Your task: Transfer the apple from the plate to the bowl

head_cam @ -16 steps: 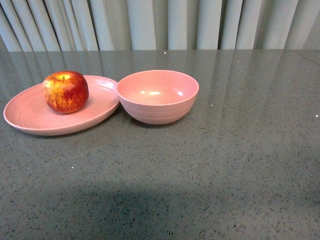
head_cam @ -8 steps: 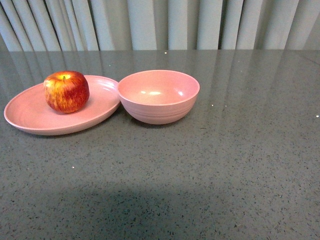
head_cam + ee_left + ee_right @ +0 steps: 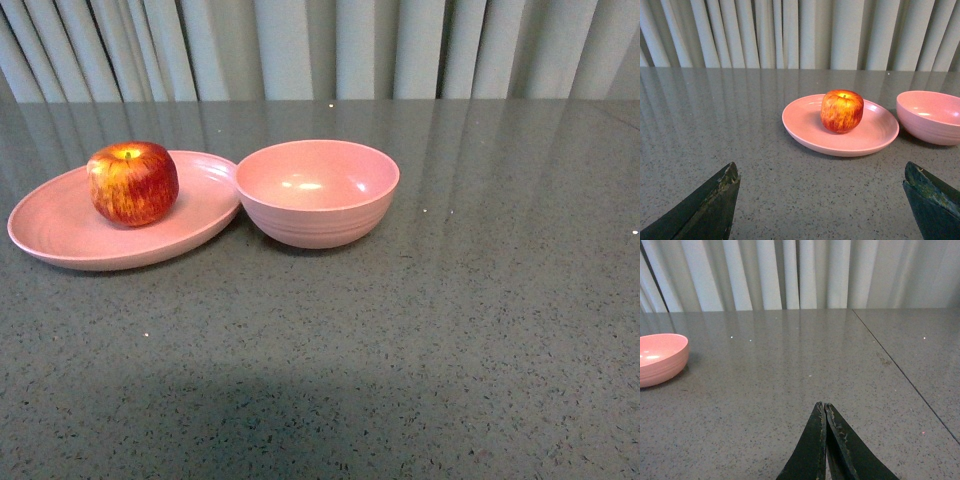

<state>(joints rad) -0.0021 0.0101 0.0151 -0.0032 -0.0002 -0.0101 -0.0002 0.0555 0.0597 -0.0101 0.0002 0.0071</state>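
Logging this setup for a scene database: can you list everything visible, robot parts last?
Round red-and-yellow apple: one, red with yellow streaks, upright on the plate.
Shallow pink plastic plate: one, pink, left on the table.
Deep pink plastic bowl: one, pink, empty, close beside the plate's right edge.
Speckled grey table: one, grey, under everything.
Pleated curtain: one, pale grey, behind the table.
Left gripper: one, dark, open, facing the apple.
Right gripper: one, dark, shut, above the table away from the bowl.

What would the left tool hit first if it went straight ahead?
Probably the round red apple on the shallow pink plastic plate; the open left tool points roughly there, though height is unclear.
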